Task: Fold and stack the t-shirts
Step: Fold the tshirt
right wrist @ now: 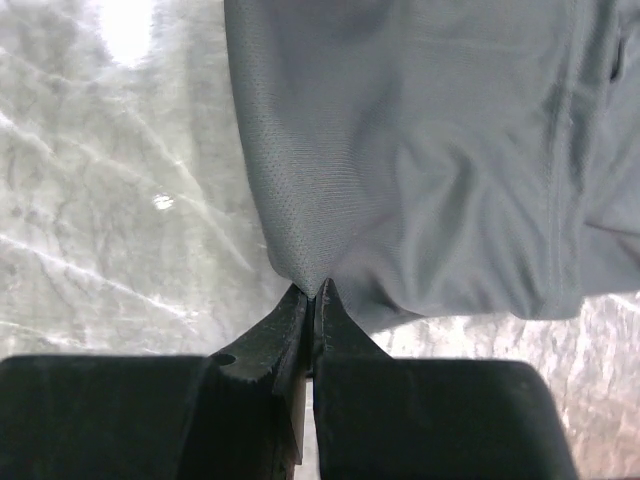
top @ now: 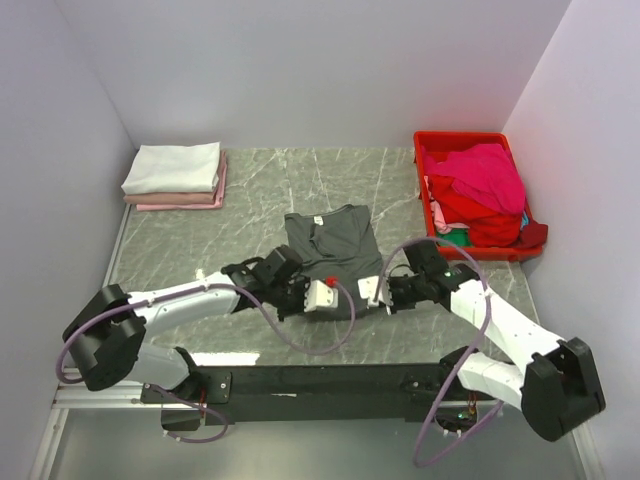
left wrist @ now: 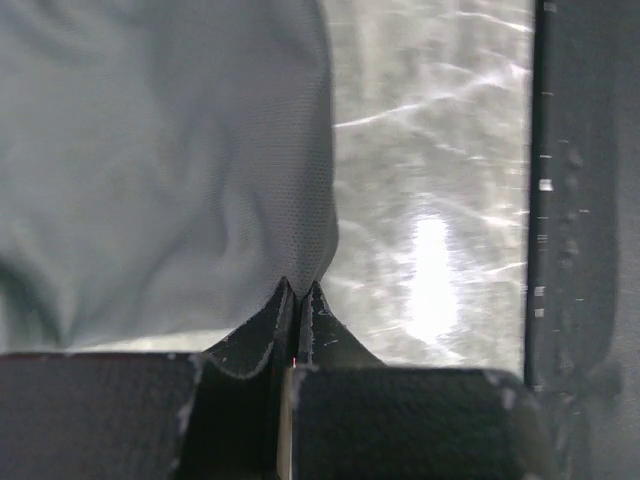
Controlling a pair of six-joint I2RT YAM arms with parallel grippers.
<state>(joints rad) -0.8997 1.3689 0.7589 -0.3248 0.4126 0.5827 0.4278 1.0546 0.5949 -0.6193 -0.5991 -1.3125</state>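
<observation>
Bright, even light from above fills the space between white walls (top: 300, 70). The top view is sharp, with faint shadows beneath the arms (top: 190, 295). Both wrist views catch white glare on the polished table (left wrist: 440, 130); the black fingers (right wrist: 265, 345) nearest the lens look dim, slightly soft.
</observation>
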